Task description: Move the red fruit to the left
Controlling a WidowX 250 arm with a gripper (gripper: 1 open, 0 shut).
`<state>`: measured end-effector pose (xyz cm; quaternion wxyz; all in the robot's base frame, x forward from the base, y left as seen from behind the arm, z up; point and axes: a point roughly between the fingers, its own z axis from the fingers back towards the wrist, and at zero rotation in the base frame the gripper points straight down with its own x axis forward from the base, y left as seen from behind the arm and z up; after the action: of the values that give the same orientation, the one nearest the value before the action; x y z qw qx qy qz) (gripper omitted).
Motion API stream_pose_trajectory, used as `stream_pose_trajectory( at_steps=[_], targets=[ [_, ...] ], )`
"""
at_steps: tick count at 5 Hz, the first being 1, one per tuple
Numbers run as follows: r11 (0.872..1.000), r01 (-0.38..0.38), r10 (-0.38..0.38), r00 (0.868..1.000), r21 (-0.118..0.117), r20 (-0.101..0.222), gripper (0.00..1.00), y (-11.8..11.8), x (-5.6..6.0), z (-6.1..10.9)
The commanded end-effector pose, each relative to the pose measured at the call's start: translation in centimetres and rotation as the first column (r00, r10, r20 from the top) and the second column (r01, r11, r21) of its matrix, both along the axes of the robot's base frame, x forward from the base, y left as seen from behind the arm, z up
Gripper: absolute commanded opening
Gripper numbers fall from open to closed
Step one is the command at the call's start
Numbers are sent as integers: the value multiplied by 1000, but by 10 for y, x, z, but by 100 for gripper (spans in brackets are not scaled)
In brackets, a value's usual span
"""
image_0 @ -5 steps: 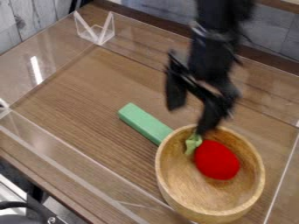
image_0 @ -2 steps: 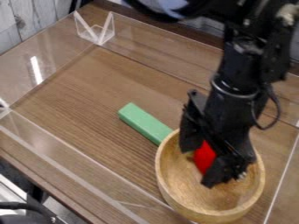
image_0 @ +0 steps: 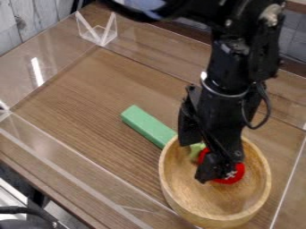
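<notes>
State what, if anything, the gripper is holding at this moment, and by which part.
Nothing is held yet. The gripper is open, lowered into the wooden bowl around the red fruit, with its jaws not closed on it.

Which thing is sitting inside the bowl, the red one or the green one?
The red fruit is inside the wooden bowl, under the gripper. The green block lies flat on the table beside it.

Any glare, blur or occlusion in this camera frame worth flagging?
Camera view: white glare streaks on the clear acrylic walls; dark arm soft with low-resolution blur; open gripper hides most of the red fruit in the wooden bowl; green block sharp, evenly lit.
</notes>
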<state>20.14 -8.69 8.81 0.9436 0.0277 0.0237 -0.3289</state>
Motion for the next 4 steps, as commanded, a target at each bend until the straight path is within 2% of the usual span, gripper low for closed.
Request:
stream_pose_trajectory(
  at_steps=[1, 2, 3, 4],
  targets=[
    [997, 77, -76, 995, -6, 63, 100, -4, 6, 9],
    [998, 57, -57, 995, -1, 84, 100, -8, 2, 0],
    [1000, 18, -17, 993, -5, 115, 100, -11, 4, -10],
    [998, 64, -61, 991, -17, 119, 100, -12, 11, -12]
  ],
)
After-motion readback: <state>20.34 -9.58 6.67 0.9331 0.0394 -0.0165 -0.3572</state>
